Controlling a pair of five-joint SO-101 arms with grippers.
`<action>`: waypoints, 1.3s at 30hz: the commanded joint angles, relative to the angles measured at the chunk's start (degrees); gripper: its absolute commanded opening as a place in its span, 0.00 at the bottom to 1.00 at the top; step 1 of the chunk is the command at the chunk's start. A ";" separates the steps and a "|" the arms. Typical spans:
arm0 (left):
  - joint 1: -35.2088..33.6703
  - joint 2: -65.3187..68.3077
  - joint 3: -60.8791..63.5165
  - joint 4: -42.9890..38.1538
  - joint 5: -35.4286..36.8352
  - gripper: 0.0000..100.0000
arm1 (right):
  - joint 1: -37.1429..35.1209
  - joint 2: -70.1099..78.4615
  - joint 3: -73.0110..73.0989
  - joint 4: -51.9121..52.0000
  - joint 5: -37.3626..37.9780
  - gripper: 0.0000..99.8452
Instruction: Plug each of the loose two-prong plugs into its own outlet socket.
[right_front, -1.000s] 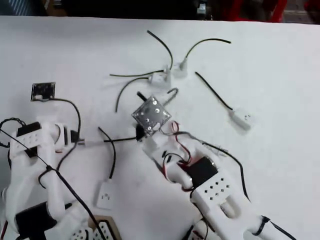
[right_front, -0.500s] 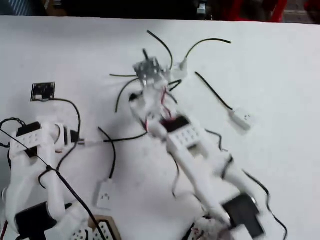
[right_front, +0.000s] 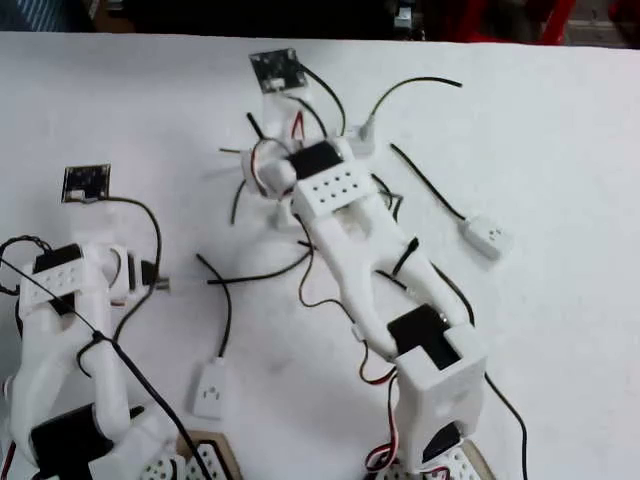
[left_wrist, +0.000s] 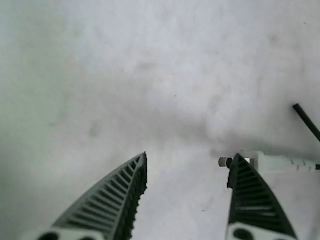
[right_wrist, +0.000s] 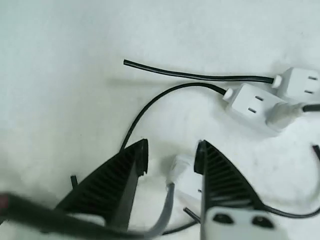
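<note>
Plug, apparently, lies between right gripper's spread fingers, near outlet socket. Left gripper is also spread, with second plug just outside one finger, prongs toward the gap.

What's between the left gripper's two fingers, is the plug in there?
Bare table. In the left wrist view the left gripper is open, and the white plug lies at one fingertip, its prongs just poking past it.
</note>
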 joint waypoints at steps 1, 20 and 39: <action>-0.48 -2.77 0.09 -0.79 0.62 0.26 | 0.84 -5.58 -4.75 9.36 2.81 0.13; -0.48 -2.77 0.09 -0.79 0.62 0.26 | 14.29 -23.25 2.11 37.58 30.15 0.13; -0.48 -2.68 0.09 -0.88 0.62 0.26 | 27.38 -22.81 35.96 22.46 62.42 0.17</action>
